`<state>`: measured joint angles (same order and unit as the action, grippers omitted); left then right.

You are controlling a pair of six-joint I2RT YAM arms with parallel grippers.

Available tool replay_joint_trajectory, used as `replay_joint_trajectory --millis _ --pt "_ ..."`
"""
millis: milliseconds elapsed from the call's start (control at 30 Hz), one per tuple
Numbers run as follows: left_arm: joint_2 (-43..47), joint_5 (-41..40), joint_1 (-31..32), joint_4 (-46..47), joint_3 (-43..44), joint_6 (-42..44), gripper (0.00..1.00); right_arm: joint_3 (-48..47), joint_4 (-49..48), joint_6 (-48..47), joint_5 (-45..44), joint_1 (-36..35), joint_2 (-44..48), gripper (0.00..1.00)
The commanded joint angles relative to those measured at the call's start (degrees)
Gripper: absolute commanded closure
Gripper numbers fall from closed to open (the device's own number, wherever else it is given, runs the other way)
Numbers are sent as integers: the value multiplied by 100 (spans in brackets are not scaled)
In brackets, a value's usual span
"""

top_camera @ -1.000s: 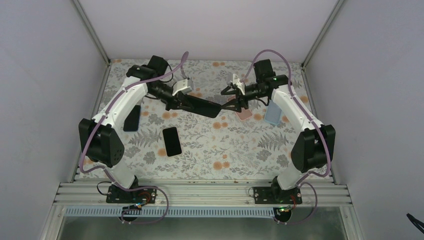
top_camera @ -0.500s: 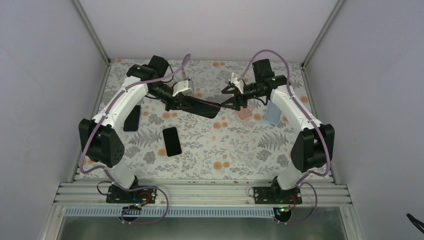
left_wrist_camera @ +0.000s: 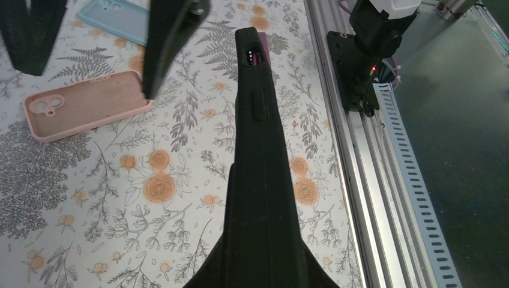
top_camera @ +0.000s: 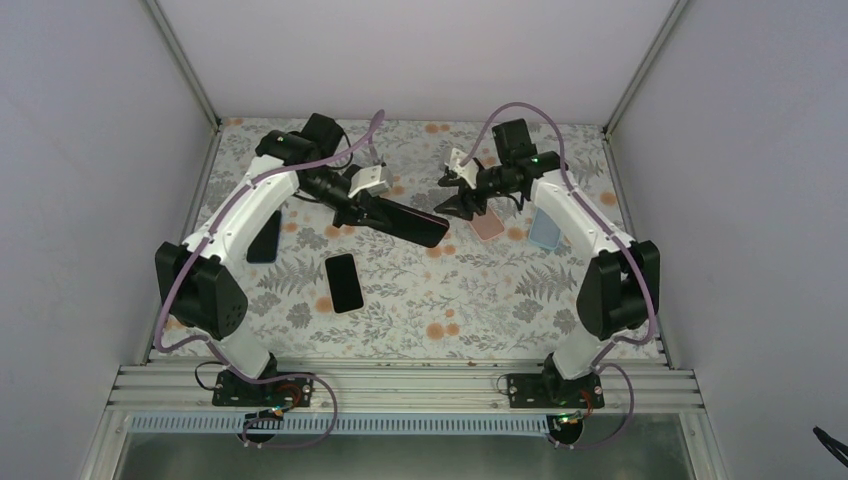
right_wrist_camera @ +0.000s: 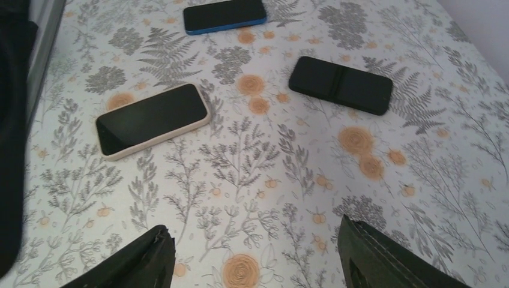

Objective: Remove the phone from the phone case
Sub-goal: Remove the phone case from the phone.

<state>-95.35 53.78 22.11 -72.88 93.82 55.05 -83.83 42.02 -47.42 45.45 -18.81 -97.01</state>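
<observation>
My left gripper (top_camera: 362,208) is shut on a phone in a black case (top_camera: 412,222) and holds it above the table, pointing right. In the left wrist view the cased phone (left_wrist_camera: 258,150) stands edge-on, with a purple phone edge (left_wrist_camera: 263,44) showing at its far end; the left gripper (left_wrist_camera: 261,267) clamps its near end. My right gripper (top_camera: 456,198) is open and empty, a short gap from the phone's free end. Its fingers (left_wrist_camera: 171,42) hang beyond the phone. In the right wrist view the right gripper (right_wrist_camera: 255,255) has only the table between its jaws.
A pink empty case (top_camera: 487,227) and a light blue empty case (top_camera: 545,228) lie at the right. A black phone (top_camera: 343,282) and a dark blue phone (top_camera: 264,236) lie at the left. A white-cased phone (right_wrist_camera: 150,120) shows in the right wrist view.
My right gripper was at the phone's free end and has pulled back away from it. The left gripper has kept hold of the cased phone and shifted slightly.
</observation>
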Motion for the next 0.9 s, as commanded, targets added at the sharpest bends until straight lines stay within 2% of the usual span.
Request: replay_joint_trajectory --millis 0,333,467,867 --pt "-5 313 -23 144 111 52 98 131 25 -60 -176 -113 538 28" --pt "215 -76 -23 412 -187 -43 98 957 552 -560 -202 170 1484 23" --pt "137 -34 -22 469 -130 -119 98 972 717 -575 27 140 1553 23" --pt "78 46 39 527 -59 -237 98 1079 238 -271 -13 -31 1456 26"
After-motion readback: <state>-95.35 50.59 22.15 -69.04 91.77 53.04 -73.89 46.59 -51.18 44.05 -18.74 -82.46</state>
